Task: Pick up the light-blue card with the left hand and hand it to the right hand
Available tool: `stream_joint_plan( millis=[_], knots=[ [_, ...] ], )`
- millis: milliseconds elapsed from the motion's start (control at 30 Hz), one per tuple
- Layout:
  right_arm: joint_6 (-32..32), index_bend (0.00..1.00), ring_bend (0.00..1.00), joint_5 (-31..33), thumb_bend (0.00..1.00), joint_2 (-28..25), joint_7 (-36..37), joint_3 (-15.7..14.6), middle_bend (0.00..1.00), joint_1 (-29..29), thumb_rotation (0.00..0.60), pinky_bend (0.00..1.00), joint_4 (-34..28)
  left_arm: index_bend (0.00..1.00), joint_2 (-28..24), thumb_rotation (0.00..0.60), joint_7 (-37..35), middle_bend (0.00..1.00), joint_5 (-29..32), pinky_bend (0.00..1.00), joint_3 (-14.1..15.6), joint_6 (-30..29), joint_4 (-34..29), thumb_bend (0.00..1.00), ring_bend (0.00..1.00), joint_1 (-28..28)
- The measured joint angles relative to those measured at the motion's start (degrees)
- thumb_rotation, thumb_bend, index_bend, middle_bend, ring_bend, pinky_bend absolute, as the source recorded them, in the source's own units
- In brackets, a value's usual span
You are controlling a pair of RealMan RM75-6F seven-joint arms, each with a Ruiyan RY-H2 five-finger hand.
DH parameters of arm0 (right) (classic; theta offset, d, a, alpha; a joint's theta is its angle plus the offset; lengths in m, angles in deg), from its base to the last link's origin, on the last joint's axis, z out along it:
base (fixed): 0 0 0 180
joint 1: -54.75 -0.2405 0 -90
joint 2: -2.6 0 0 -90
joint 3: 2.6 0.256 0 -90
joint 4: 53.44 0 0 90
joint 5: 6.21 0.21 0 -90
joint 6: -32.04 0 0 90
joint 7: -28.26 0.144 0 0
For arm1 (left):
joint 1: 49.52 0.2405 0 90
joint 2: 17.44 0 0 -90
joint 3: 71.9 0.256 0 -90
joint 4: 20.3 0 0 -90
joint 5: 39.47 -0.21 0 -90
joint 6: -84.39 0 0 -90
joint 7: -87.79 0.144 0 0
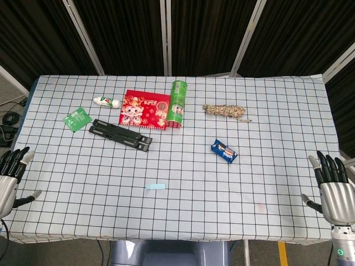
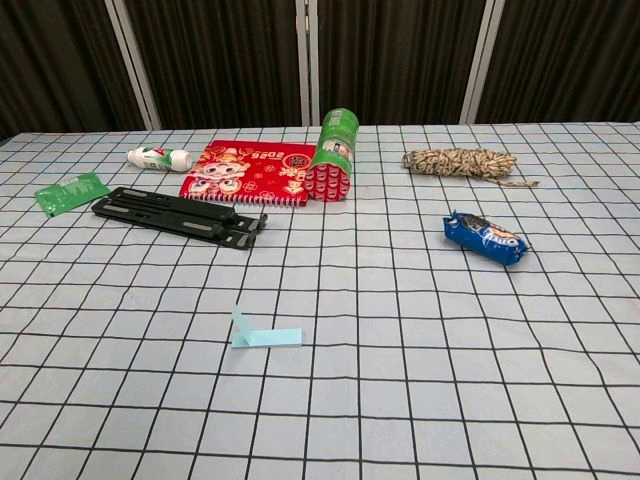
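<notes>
The light-blue card (image 1: 155, 187) lies on the checked tablecloth near the front middle; in the chest view the card (image 2: 265, 336) shows one end folded up. My left hand (image 1: 11, 180) hovers at the table's front left corner, fingers spread, holding nothing, well left of the card. My right hand (image 1: 334, 191) is at the front right corner, fingers apart and empty. Neither hand appears in the chest view.
Behind the card lie a black folding stand (image 1: 121, 134), a green sachet (image 1: 77, 119), a small white bottle (image 1: 106, 101), a red calendar (image 1: 145, 109), a green can on its side (image 1: 177, 105), a rope bundle (image 1: 224, 111) and a blue snack pack (image 1: 223, 150).
</notes>
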Motion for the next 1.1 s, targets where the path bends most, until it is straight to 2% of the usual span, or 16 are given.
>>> stream_joint_plan(
  millis=[300,467,700,967,1100],
  knots=[
    [-0.8,0.0,0.0,0.9,0.0,-0.2,-0.5,0.1,0.0,-0.1,0.6,0.0,-0.8,0.01,0.4,0.6,-0.7,0.0,-2.1,0.0,1.2,1.7,0.1,0.0,0.0,-1.1],
    [-2.3,0.0,0.0,2.8,0.0,-0.3,-0.8,0.7,0.0,-0.5,0.6,0.0,-0.5,0.13,2.8,0.6,-0.9,0.0,-8.2,0.0,1.9,3.8,3.0,0.0,0.0,-5.1],
    [-4.4,0.0,0.0,5.8,0.0,-0.8,-1.8,1.4,0.0,-0.9,0.6,0.0,-0.4,0.33,6.1,0.6,1.2,0.0,-16.5,0.0,2.2,8.3,6.7,0.16,0.0,-13.0],
    [-5.0,0.0,0.0,9.0,0.0,-0.4,-3.0,2.6,0.0,-1.1,0.6,0.0,0.5,0.36,11.7,0.6,5.3,0.0,-20.4,0.0,2.0,19.9,10.2,0.3,0.0,-23.9],
    [-5.4,0.0,0.0,10.0,0.0,-0.4,-3.2,2.9,0.0,-1.1,0.6,0.0,0.7,0.36,15.5,0.6,4.6,0.0,-20.2,0.0,2.3,23.2,12.6,0.34,0.0,-27.1]
  ],
)
